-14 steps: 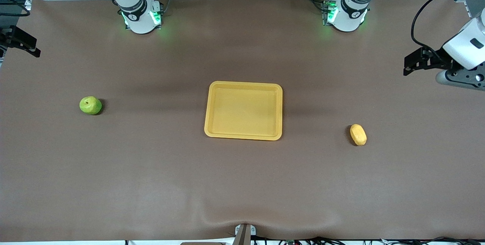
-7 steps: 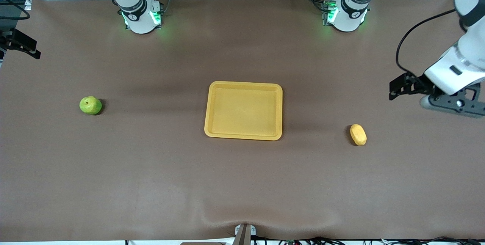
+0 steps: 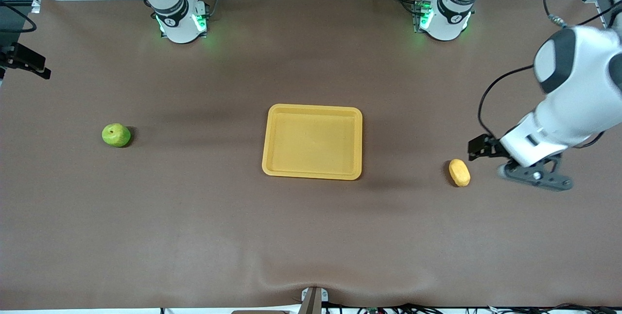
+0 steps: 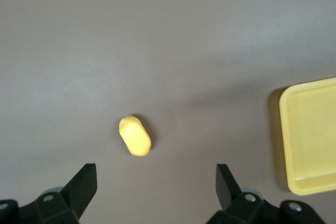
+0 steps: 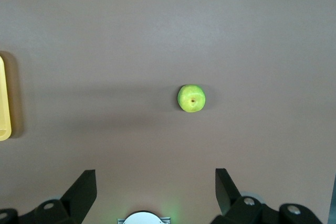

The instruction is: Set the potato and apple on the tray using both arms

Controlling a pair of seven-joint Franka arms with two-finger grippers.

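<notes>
Potato (image 3: 459, 172): oblong, lying on the bare table toward the left arm's end, well apart from the tray (image 3: 358, 144), untouched; apple (image 3: 115, 135): round, stem dimple up, on the table toward the right arm's end, also well apart from the tray and untouched; tray: mid-table, nothing in it. Left gripper (image 4: 156, 187): fingers spread wide, up over the table just beside the potato, not yet over it. Right gripper (image 5: 155, 188): fingers likewise spread, high over the table's right-arm end, the apple in its wrist view but not between the fingers. Step in hand, as judged: left arm's approach to the potato. To do it well: bring the gripper directly above the potato; turn the wrist so the fingers close across the short width, not the long axis; descend until the pads straddle the middle; close gently, as a smooth skin may slip.
</notes>
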